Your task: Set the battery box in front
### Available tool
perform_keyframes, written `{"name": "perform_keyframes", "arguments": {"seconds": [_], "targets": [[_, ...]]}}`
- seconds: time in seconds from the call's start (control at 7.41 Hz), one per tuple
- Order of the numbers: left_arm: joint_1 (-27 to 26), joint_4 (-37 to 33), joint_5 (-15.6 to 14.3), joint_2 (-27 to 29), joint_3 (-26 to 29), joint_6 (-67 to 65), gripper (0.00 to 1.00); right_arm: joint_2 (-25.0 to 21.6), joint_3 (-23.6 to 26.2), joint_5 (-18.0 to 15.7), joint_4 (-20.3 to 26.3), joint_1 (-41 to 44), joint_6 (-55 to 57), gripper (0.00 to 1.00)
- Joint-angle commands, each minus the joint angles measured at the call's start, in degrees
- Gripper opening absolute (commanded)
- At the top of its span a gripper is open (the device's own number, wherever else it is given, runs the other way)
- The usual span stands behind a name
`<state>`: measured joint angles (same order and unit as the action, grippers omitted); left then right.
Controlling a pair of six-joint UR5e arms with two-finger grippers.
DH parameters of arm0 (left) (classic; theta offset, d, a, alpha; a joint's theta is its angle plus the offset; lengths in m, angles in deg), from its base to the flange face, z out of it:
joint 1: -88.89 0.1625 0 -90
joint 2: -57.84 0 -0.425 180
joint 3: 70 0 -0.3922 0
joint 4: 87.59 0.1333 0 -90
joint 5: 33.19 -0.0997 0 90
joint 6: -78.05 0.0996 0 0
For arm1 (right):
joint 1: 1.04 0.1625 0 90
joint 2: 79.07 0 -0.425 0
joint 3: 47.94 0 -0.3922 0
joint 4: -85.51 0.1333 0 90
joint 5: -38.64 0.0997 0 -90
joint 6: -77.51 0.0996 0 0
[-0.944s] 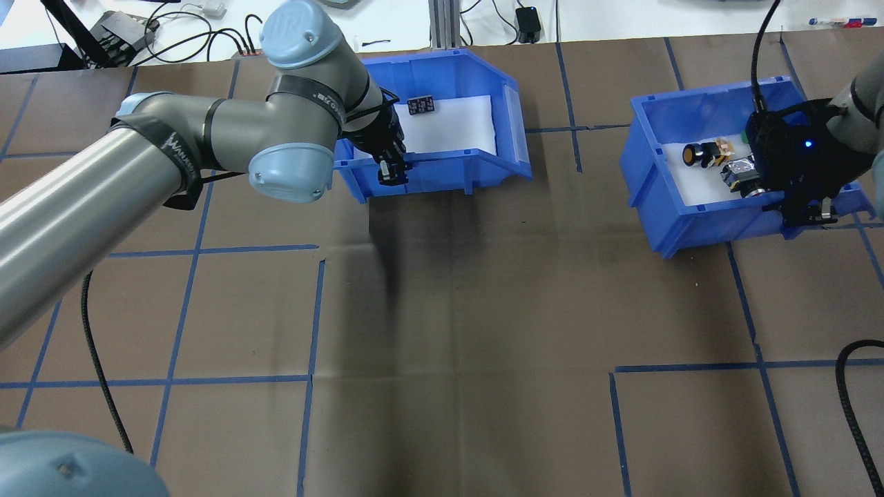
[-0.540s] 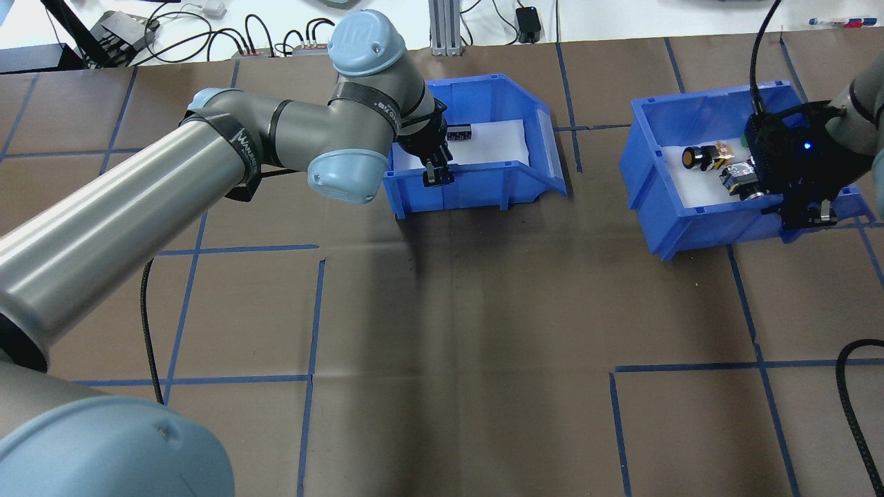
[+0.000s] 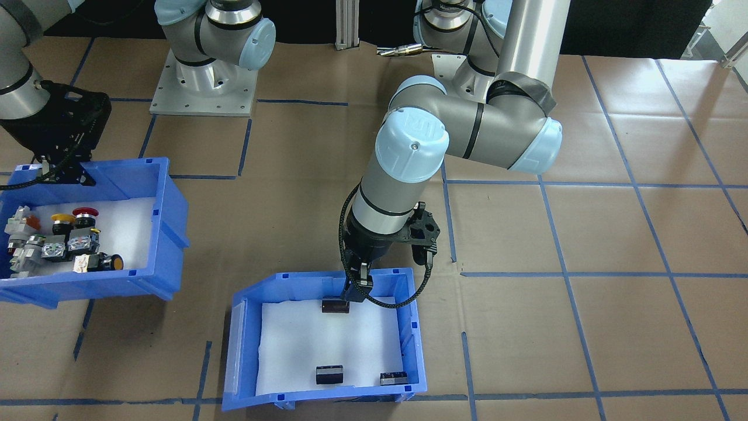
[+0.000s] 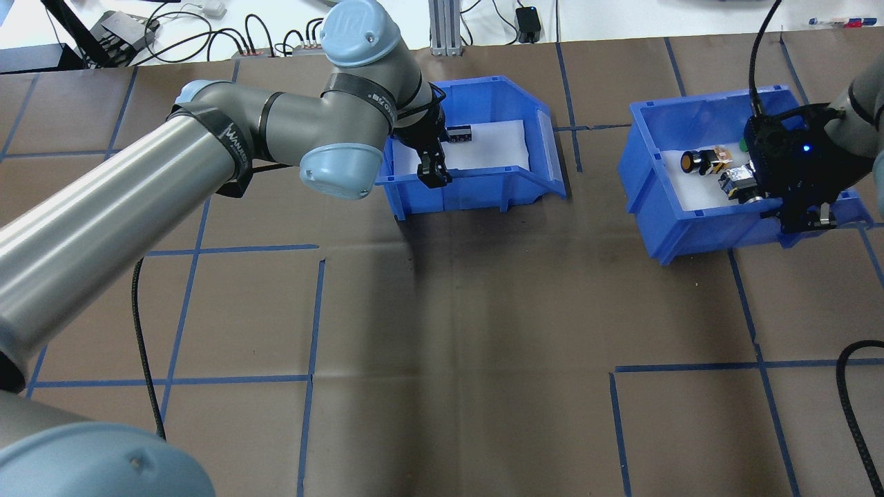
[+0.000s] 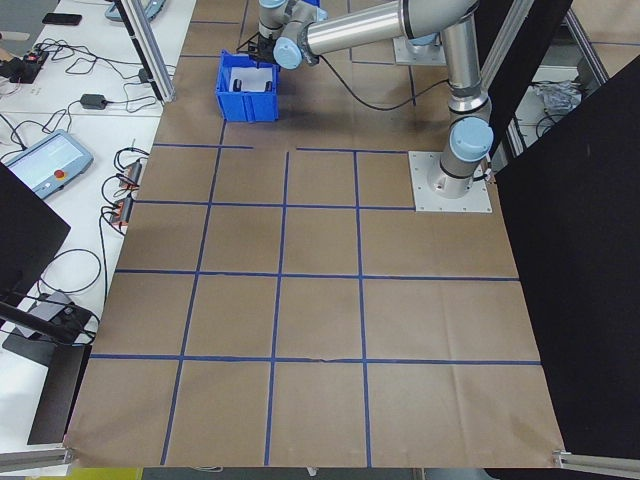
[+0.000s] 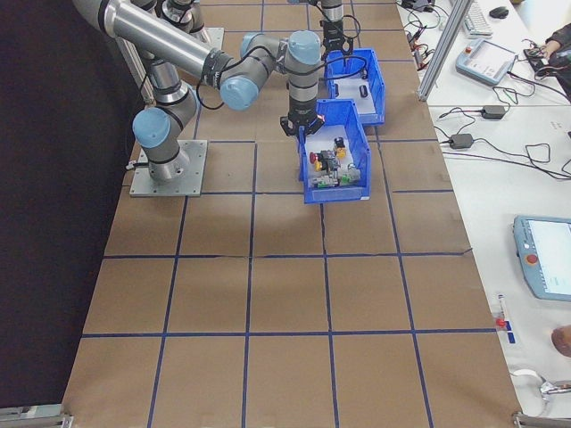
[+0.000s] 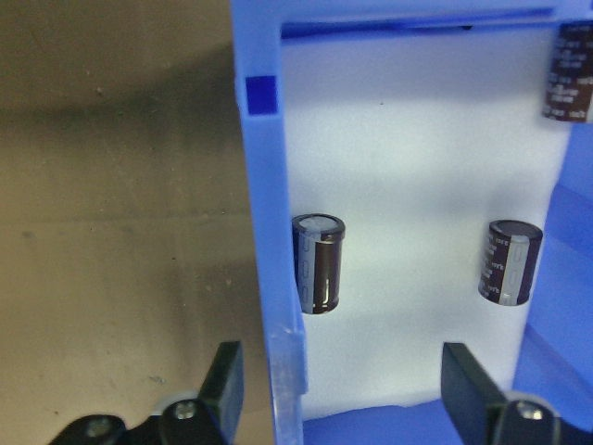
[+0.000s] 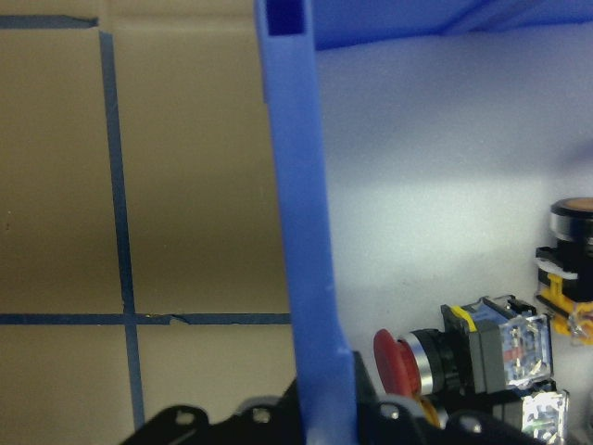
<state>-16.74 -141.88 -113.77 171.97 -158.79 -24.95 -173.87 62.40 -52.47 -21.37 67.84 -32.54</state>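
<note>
The battery box (image 4: pixel 476 188) is a blue bin with a white foam liner holding black cylindrical batteries (image 7: pixel 318 262); it stands at the far middle of the table, the near middle in the front view (image 3: pixel 412 339). My left gripper (image 4: pixel 434 169) is open, its fingers (image 7: pixel 225 380) straddling the box's near wall (image 7: pixel 264 213) with a gap on both sides. My right gripper (image 4: pixel 804 219) is shut on the near wall (image 8: pixel 296 185) of the other blue bin (image 4: pixel 697 231), which holds coloured push-button switches (image 3: pixel 64 242).
Brown paper with blue tape lines (image 4: pixel 311 310) covers the table. Cables and a power strip (image 4: pixel 269 48) lie beyond the far edge. A black cable (image 4: pixel 853 386) loops in at the right edge. Both arm bases (image 3: pixel 201 82) stand on the robot's side.
My left arm slid the battery box to the right, then stopped; over the last half second the box stays put. The switch bin and right gripper shifted only slightly.
</note>
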Motion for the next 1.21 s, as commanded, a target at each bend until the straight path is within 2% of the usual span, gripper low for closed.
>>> {"name": "perform_keyframes", "arguments": {"seconds": [0.0, 0.27, 0.54, 0.67, 0.81, 0.94, 1.08], "targets": [[2.6, -8.6, -4.4, -6.3, -0.9, 20.1, 0.79, -4.0, 5.6, 0.1, 0.5, 1.3, 3.2, 0.0], [5.5, -13.6, -4.5, -11.8, -3.5, 39.2, 0.87, -8.4, 10.3, 0.2, -0.1, 1.6, 3.0, 0.0], [10.2, -24.0, -4.6, -17.1, -4.0, 59.1, 1.0, -9.3, 11.8, 0.0, -0.7, 6.8, 3.8, 0.0], [12.4, -27.4, -5.1, -18.7, -3.9, 67.1, 0.99, -9.3, 12.1, -0.1, -1.3, 9.7, 5.7, 0.0], [13.5, -28.0, -7.9, -20.0, -3.8, 76.8, 1.0, -9.3, 12.9, -0.4, -1.3, 12.8, 9.0, 0.0], [13.7, -27.8, -8.4, -20.8, -3.9, 84.9, 1.0, -9.3, 14.5, -0.6, -1.8, 16.1, 12.1, 0.0], [13.9, -27.6, -8.5, -20.9, -3.9, 89.2, 1.0, -9.5, 16.6, -0.7, -5.7, 18.3, 15.1, 0.0]]}}
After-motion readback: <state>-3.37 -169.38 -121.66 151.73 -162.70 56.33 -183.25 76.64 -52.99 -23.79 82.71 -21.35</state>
